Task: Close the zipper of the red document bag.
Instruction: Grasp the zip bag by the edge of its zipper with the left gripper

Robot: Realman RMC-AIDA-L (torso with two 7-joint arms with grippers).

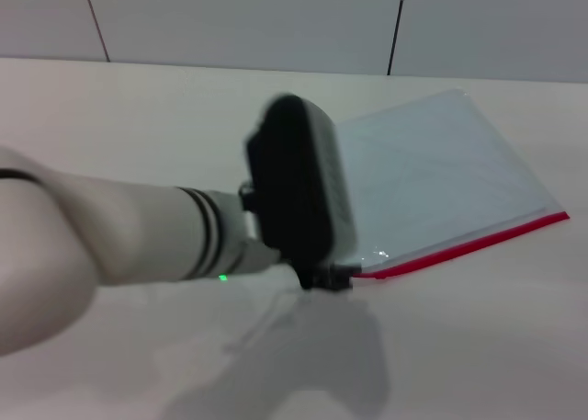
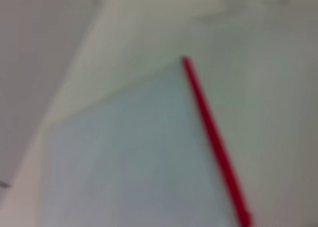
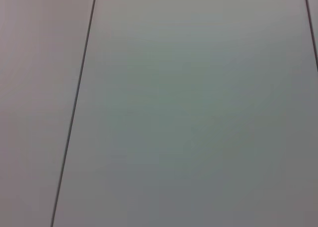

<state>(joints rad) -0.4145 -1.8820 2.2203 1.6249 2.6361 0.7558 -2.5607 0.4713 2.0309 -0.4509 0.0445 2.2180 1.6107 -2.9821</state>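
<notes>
we see the left tool (image 1: 333, 278) reaching in from the left across the pale tabletop (image 1: 138, 126), its dark housing standing in front of the near left corner of the red document bag (image 1: 441, 176). the tool's tip sits right at the left end of the zipper (image 1: 469, 246), touching or just beside it; we cannot tell which, because the housing covers the contact point. we cannot tell how far the left tool's fingers are spread, nor whether they have hold of anything, since they are hidden behind the housing in the head view and do not show in the left wrist view.

the bag lies flat on the tabletop, to the right of centre and beyond the tool. its long axis runs slantwise, from the tool at the near left up and away to the right. the zipper runs along the bag's near long edge, from the tool out to the bag's right corner. the slider is not something we can make out.

in the left wrist view the bag (image 2: 134, 157) fills the lower middle of the frame with the zipper (image 2: 213, 137) as a straight red strip along one edge.

the right wrist view shows only a pale panelled surface (image 3: 198, 113), and the right tool does not appear in any view.
</notes>
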